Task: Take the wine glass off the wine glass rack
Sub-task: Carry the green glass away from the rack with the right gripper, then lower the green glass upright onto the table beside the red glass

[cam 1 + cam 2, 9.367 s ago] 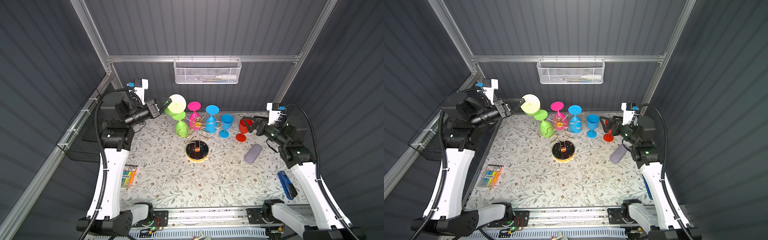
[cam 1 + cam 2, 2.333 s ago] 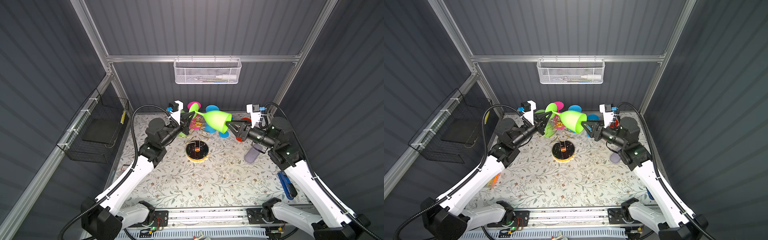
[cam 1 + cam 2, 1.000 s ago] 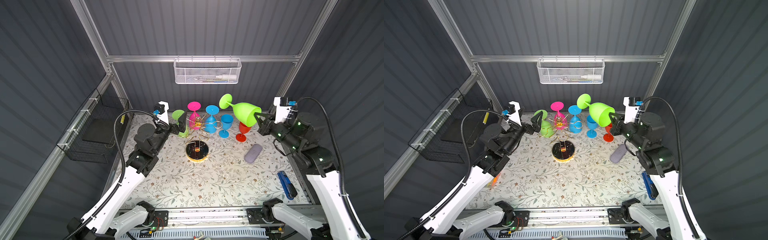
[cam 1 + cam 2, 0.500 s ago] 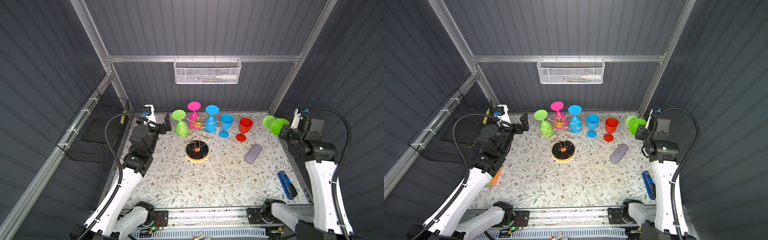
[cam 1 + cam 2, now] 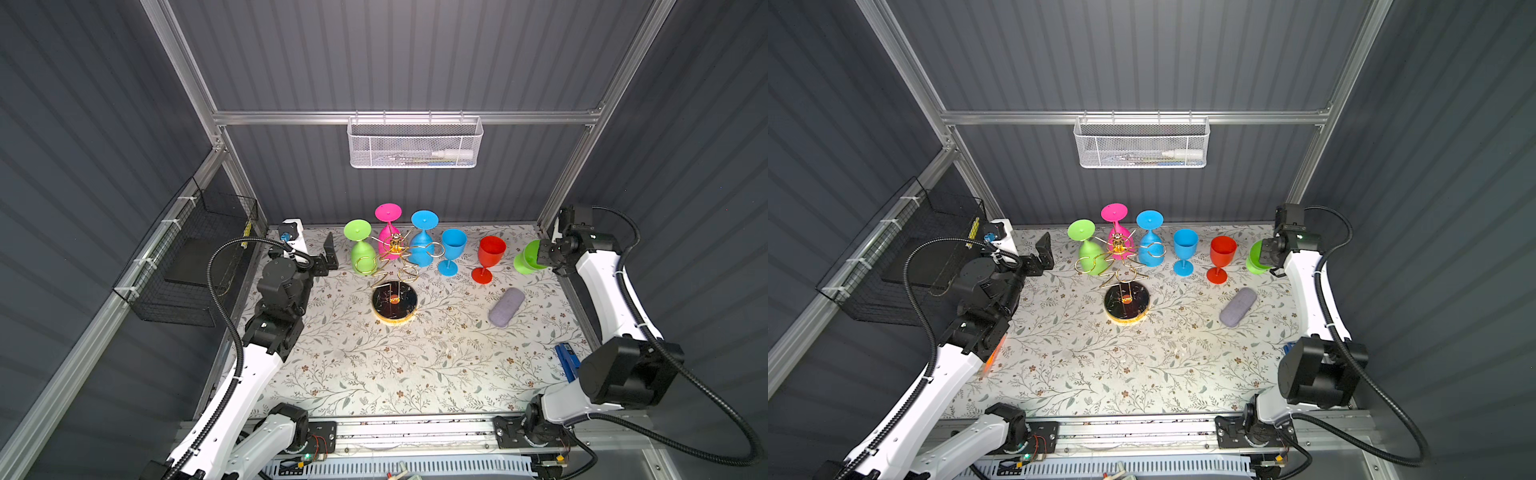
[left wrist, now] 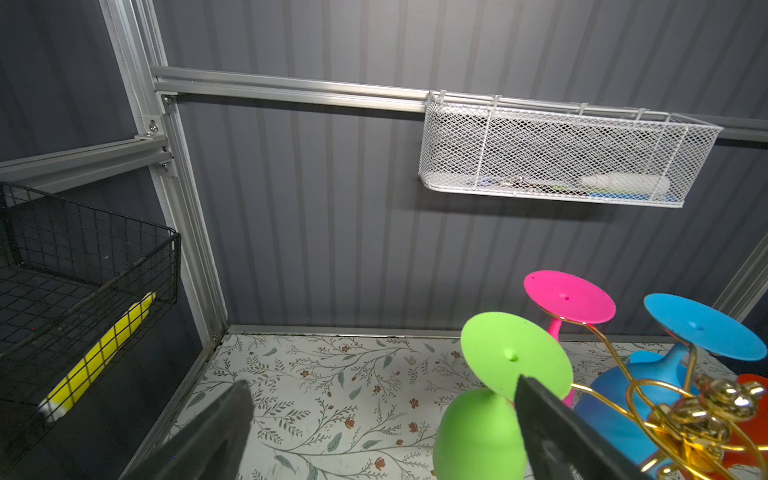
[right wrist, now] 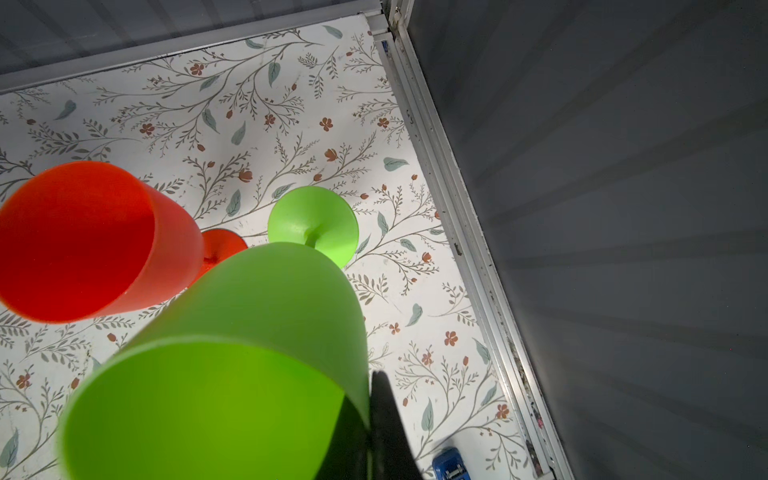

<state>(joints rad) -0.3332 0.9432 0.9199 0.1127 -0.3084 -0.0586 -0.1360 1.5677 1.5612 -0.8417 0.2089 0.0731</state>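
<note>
In both top views the rack [image 5: 395, 306] stands in the middle of the counter [image 5: 374, 374]. Three glasses hang upside down from its gold loops: a hanging green glass [image 5: 360, 253], a pink glass [image 5: 388, 232] and a hanging blue glass [image 5: 422, 247]. To its right a standing blue glass [image 5: 452, 249] and a red glass [image 5: 489, 255] stand upright on the counter, apart from the rack. Farther right, by the counter's edge, the right claw [image 5: 542, 255] pinches the loose green glass [image 5: 524, 259], which is off the rack and well apart from it. A grey case [image 5: 505, 307] lies nearer the front. The left claw [image 5: 327, 255] hangs near the rack's left side with nothing in it.

From the left wrist we see the left claw's fingers [image 6: 224, 419] spread wide, counter and part of the hanging green glass showing between them. One finger overlaps the hanging green glass [image 6: 515, 357] in the picture; we cannot tell whether they touch.

From the right wrist we see the right claw pressed together on the wall of the loose green glass [image 7: 249, 353] at its rim. One finger [image 7: 384, 415] lies outside the bowl, and a dark shape shows through the wall from inside. The glass's foot sits low beside the red glass [image 7: 83, 241]; we cannot tell whether it rests on the counter.
</note>
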